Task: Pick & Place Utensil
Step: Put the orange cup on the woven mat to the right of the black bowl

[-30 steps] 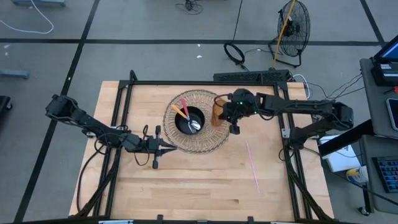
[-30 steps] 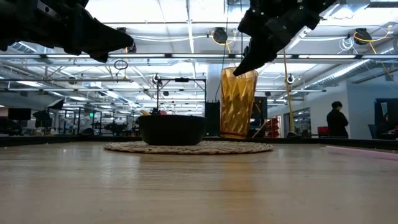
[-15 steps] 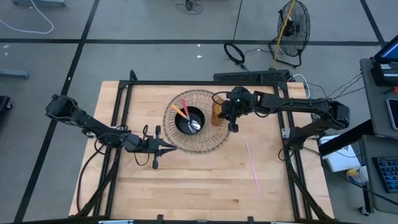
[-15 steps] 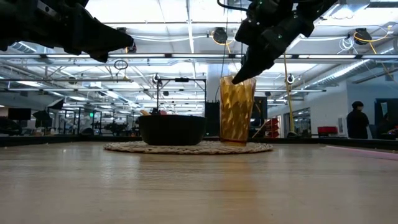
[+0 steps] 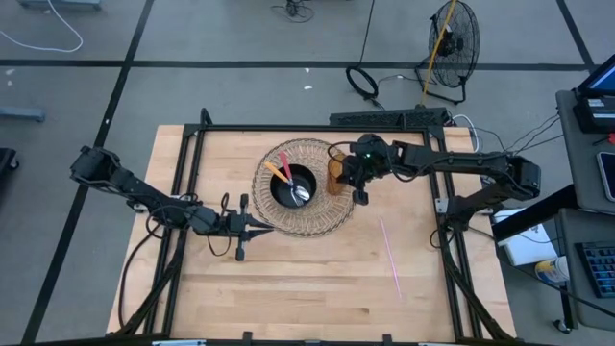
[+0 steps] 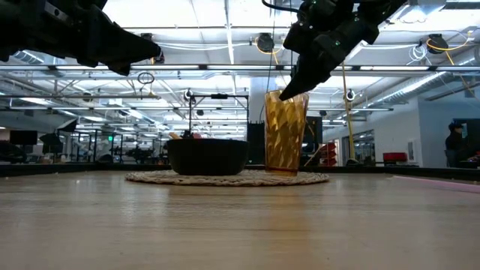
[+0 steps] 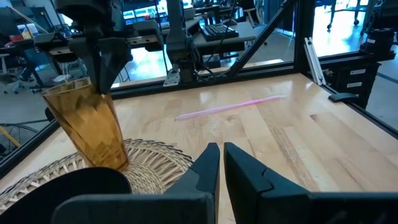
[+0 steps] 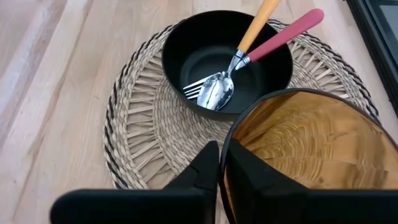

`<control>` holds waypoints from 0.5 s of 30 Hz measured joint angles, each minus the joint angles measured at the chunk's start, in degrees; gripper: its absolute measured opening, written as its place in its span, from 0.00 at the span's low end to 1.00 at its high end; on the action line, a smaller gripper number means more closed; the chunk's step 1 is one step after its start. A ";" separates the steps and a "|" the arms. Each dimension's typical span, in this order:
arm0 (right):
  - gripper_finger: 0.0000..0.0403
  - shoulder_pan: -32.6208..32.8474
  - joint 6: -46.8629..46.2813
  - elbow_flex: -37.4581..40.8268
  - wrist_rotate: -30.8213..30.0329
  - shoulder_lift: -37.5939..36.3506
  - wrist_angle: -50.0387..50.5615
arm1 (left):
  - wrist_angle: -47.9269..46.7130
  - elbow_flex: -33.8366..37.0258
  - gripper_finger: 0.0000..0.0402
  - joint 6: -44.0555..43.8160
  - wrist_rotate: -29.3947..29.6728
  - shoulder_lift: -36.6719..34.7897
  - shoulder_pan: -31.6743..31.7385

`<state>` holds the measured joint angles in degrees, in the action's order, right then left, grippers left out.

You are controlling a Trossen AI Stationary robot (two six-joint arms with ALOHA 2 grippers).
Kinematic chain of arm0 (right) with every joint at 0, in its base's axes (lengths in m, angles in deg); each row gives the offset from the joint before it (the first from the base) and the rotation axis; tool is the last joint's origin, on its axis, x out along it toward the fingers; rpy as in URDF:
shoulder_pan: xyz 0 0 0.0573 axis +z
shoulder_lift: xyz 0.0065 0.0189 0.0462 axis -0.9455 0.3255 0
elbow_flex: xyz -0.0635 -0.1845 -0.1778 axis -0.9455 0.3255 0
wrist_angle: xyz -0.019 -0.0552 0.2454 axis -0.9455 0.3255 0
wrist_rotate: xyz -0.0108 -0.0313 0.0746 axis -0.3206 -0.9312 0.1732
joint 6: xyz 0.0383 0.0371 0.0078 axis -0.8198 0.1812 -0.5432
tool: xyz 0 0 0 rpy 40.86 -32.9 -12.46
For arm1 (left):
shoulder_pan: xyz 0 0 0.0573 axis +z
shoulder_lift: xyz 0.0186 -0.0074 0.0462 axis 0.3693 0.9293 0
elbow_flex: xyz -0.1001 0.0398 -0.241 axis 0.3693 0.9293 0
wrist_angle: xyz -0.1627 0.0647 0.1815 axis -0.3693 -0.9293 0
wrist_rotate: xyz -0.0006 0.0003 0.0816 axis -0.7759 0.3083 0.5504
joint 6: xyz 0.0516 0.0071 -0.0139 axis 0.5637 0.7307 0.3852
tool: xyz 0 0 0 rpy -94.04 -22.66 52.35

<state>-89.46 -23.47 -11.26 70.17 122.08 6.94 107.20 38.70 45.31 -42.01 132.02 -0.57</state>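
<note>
Right gripper (image 5: 359,188) clamped on rim of amber faceted tumbler (image 5: 335,171), which stands on woven placemat (image 8: 143,140) just beside black bowl (image 5: 294,186). Fork (image 8: 245,38) and orange-handled spoon (image 8: 261,53) lie in bowl, handles slanting up over rim away from tumbler side. Pink straw (image 5: 391,255) on bare table, well apart, on right arm's side. Left gripper (image 5: 252,228) at mat's edge, fingers together, empty, nearer bowl.
</note>
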 joint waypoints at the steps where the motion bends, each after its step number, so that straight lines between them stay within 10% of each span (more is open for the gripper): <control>1: 0.04 0.00 -0.09 0.00 0.05 0.00 0.00 | 0.00 0.00 0.06 0.00 0.00 0.00 0.00; 15: 0.20 0.05 -0.18 0.00 0.17 0.00 -1.22 | -0.07 0.00 0.06 0.13 0.00 0.00 0.00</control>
<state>-89.42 -23.65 -11.26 70.35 122.08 5.72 107.13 38.70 45.44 -42.01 132.02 -0.57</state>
